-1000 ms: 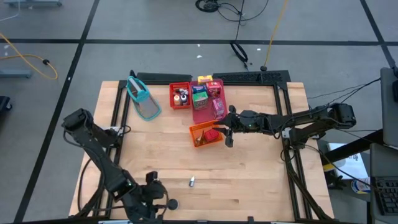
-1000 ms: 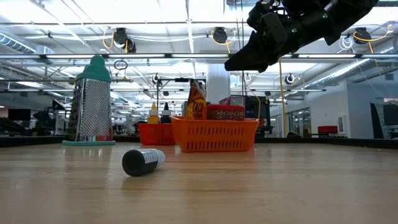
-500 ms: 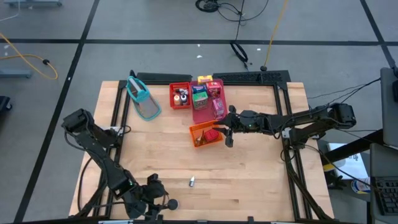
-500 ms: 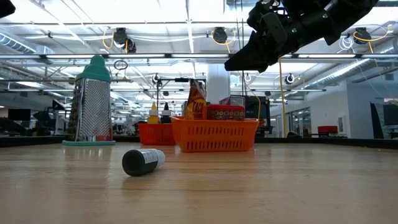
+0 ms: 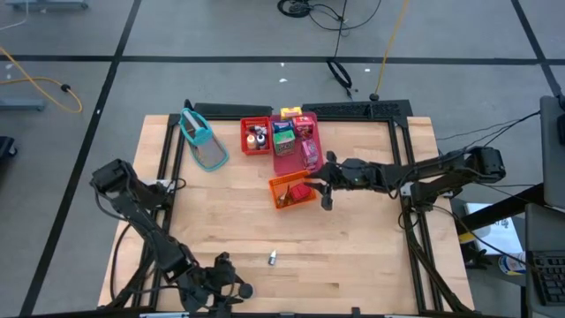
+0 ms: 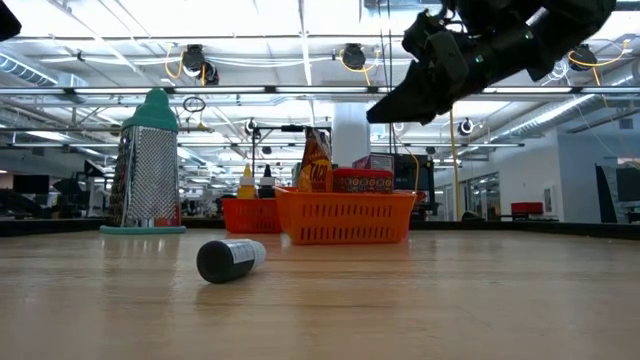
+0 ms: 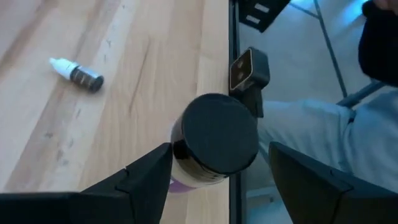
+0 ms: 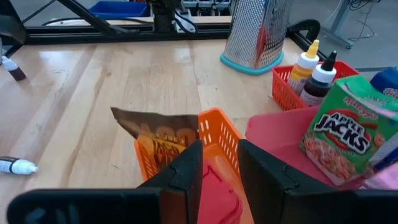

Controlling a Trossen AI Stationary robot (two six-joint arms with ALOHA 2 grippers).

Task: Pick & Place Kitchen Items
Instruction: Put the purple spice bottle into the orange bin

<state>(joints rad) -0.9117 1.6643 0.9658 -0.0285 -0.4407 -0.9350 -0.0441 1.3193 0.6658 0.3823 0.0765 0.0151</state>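
One small bottle (image 5: 273,258) lies alone on bare table (image 5: 371,256), well apart from the trays.

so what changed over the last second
The left gripper swung slightly down toward the table's near edge, fingers open, holding nothing. The right gripper stayed almost still over the orange tray. The small bottle, trays and grater stayed put.
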